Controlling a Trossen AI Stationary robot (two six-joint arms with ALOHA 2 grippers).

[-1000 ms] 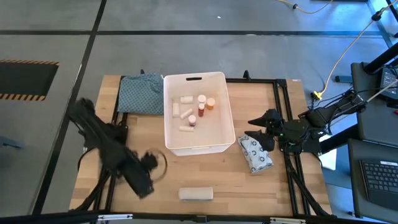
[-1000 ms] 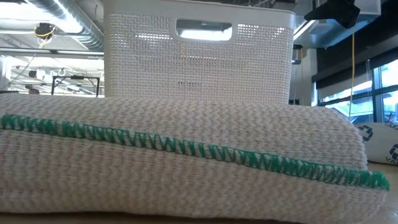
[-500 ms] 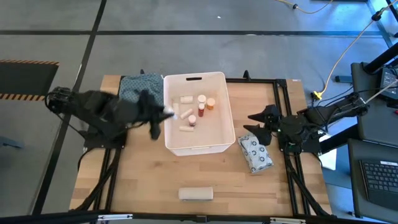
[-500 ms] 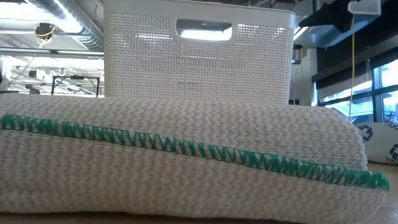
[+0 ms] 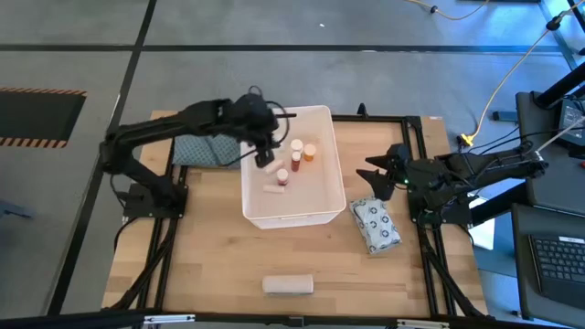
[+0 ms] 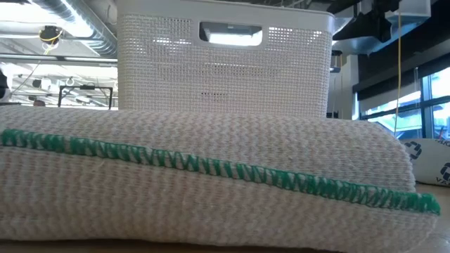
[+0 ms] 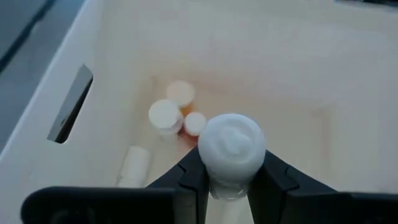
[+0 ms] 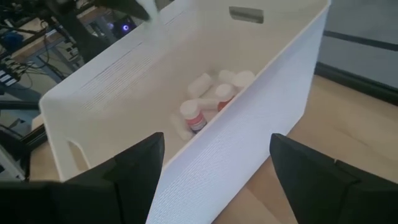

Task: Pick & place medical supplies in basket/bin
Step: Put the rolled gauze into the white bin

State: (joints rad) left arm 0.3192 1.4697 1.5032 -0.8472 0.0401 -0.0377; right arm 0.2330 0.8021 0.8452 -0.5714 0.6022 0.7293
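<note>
My left gripper (image 5: 265,155) (image 7: 230,177) hangs over the far left part of the white basket (image 5: 311,212) (image 7: 280,56) and is shut on a white bottle (image 7: 231,146). On the basket floor lie small bottles with red and orange bodies (image 5: 297,151) (image 7: 166,115) and a white tube (image 5: 272,189). My right gripper (image 5: 379,174) (image 8: 217,186) stands open just right of the basket (image 8: 249,124), above the grey-patterned packet (image 5: 376,226). The beige roll (image 5: 288,285) (image 6: 211,176) lies on its side near the table's near edge. My left gripper pinches the white bottle between its two fingers (image 7: 193,180), one on each side of the bottle, with its rounded end (image 7: 231,140) standing out past the fingertips. The fingers point down into the basket. The bottle is lifted clear of the basket floor.
A teal-grey patterned cloth (image 5: 203,142) lies left of the basket at the far edge. The packet (image 6: 432,165) rests flat on the table right of the basket. Bare wood shows between the basket and the beige roll. Cables and a keyboard lie beyond the right edge.
My left arm has swung from the table's near left, toward the far edge and then right, over the basket's left wall; it is now inside the basket's outline with the white bottle carried along. My right gripper has shifted slightly toward the far edge.
</note>
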